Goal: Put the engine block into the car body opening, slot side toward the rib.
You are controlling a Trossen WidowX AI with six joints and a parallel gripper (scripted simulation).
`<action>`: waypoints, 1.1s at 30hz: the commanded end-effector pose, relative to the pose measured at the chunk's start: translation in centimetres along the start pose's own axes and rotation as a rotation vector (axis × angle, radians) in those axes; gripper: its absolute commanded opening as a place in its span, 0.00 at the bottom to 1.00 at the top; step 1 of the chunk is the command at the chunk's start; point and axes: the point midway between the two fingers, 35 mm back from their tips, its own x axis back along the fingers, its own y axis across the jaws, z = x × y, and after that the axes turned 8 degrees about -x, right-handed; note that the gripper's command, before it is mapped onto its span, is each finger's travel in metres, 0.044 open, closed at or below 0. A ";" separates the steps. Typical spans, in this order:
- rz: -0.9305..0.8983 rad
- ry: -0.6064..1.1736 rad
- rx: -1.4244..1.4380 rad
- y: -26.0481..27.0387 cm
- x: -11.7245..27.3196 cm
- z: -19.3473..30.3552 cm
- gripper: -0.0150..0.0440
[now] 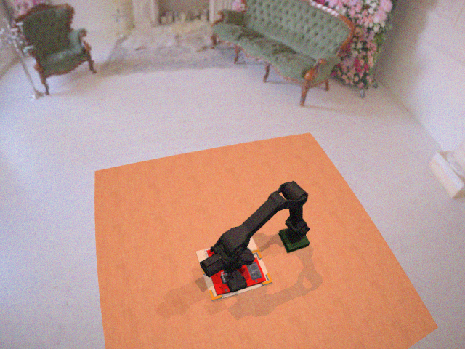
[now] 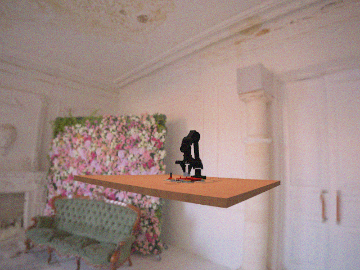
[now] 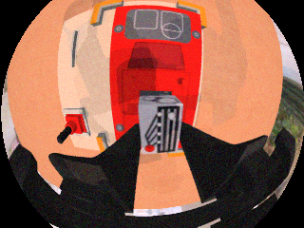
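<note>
The engine block [image 3: 161,123] [image 2: 187,174] is a light grey box with a dark striped face and a red round mark. My gripper [image 3: 159,127] is shut on it, one black finger on each side. In the exterior view the block is low, close over the red car body [image 3: 122,57] [image 2: 192,179] [image 1: 220,289]. In the wrist view it stands in front of the car body's near part, with a dark strip showing just behind its top. Its underside, the opening and the rib cannot be made out, nor whether block and car body touch.
The car body lies on a cream board [image 3: 69,90] with orange corner pieces. A red switch block with a black lever [image 3: 66,132] [image 2: 170,175] stands up at the board's left in the wrist view. The arm's dark green base [image 1: 290,246] is on the orange table top [image 1: 168,210].
</note>
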 end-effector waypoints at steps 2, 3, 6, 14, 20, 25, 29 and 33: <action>0.000 0.002 0.002 0.0 -0.1 0.0 0.52; 0.000 0.002 -0.015 0.0 -0.1 0.0 0.52; 0.000 0.002 -0.060 0.0 -0.2 0.0 0.52; 0.000 0.002 -0.065 0.0 -0.4 0.0 0.52; 0.000 0.002 -0.040 0.0 -0.6 0.0 0.52; 0.000 0.002 -0.040 0.0 -0.7 0.0 0.52; 0.000 0.002 -0.045 0.0 -0.8 0.0 0.52; 0.000 0.002 -0.050 0.0 -0.9 0.0 0.52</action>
